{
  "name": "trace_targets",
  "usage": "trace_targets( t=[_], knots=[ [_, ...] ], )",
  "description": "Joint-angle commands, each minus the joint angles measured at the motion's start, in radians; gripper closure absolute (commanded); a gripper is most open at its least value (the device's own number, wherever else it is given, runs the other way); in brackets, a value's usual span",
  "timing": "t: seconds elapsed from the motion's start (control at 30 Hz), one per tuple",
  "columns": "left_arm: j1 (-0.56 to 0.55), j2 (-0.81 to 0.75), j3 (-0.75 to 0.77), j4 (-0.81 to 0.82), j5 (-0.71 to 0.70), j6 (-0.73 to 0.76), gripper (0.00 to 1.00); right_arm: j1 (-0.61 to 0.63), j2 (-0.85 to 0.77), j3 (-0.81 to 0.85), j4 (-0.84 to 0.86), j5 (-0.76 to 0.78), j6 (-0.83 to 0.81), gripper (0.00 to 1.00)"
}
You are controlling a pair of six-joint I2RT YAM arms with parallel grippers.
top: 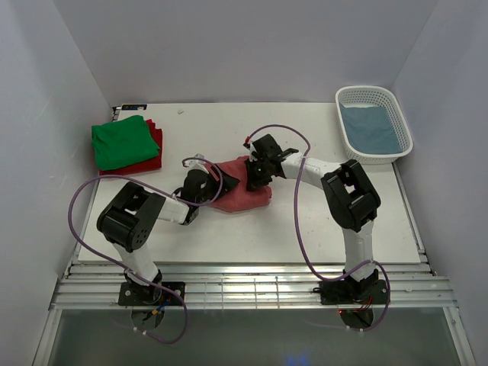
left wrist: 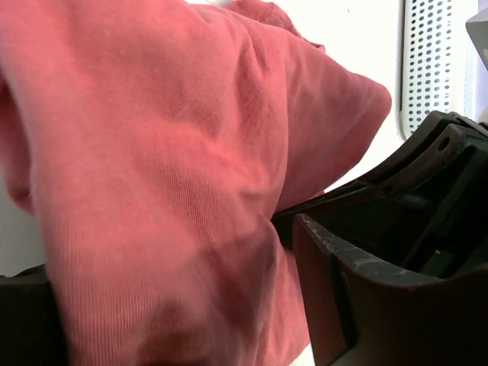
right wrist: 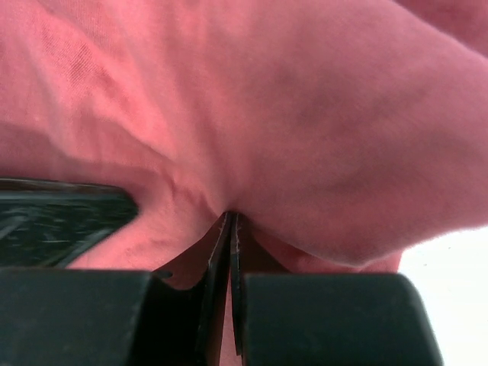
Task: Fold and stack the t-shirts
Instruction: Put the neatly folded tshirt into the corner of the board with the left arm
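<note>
We see the pinkish-red t-shirt (top: 245, 194) lying bunched near the middle of the white table (top: 305, 236), with the 2 arms reaching in to it from opposite sides. The left gripper (top: 210, 181) is at the shirt's left edge. In its wrist view a thick wad of pink fabric fills the gap between its dark fingers (left wrist: 366, 297) and touches both, but it is not yet clamped on that wad, the jaws still wide open and closing on the cloth. The right gripper (top: 255, 175) sits on the shirt's upper right part. Its wrist view shows its fingers (right wrist: 320, 316) pressed together on a thin pinch of the same fabric, which puckers up from the seam between them (the rest of that view is pink cloth and a sliver of white table). At the far left of the table the green t-shirt (top: 120, 141) lies folded on top of the dark red t-shirt (top: 155, 152), whose edge shows along the green one's right and near sides. The grey-blue t-shirt (top: 371, 126) lies inside the white lattice basket (top: 343, 122) at the far right corner, well apart from the other 3 shirts.
</note>
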Motion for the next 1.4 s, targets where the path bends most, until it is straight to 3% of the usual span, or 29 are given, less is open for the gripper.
trace_targets(
  t=[0.0,0.13,0.17,0.23,0.27,0.3,0.4,0.53,0.67,1.07,1.37],
  knots=[
    [-0.040,0.070,0.012,-0.104,0.050,-0.006,0.24,0.024,-0.017,0.009,-0.035,-0.018,0.005,0.92],
    [-0.047,0.101,0.027,-0.105,0.078,-0.012,0.63,0.025,-0.019,0.006,-0.031,-0.019,0.011,0.92],
    [-0.047,0.104,0.035,-0.116,0.084,-0.005,0.82,0.025,-0.020,0.004,-0.029,-0.018,0.013,0.92],
    [-0.047,0.095,0.053,-0.145,0.087,0.021,0.94,0.025,-0.026,0.000,-0.021,-0.016,0.014,0.90],
    [-0.047,0.084,0.079,-0.209,0.075,0.040,1.00,0.027,-0.028,0.000,-0.023,-0.015,0.016,0.84],
    [-0.047,0.069,0.099,-0.252,0.057,0.093,1.00,0.027,-0.034,0.001,-0.032,-0.009,0.017,0.69],
    [-0.041,-0.013,0.201,-0.444,-0.034,0.242,1.00,0.027,-0.065,0.003,-0.040,0.025,0.020,0.59],
    [0.017,-0.103,0.386,-0.709,-0.150,0.441,1.00,0.027,-0.135,-0.010,-0.060,0.066,0.016,0.58],
    [0.115,-0.123,0.565,-0.930,-0.151,0.578,1.00,0.027,-0.239,-0.065,-0.052,0.082,0.019,0.57],
    [0.301,-0.088,0.927,-1.153,-0.160,0.764,1.00,0.027,-0.417,-0.284,0.003,0.074,0.034,0.57],
    [0.479,-0.056,1.055,-1.184,-0.095,0.793,1.00,0.027,-0.468,-0.381,0.065,0.028,0.066,0.57]
  ],
)
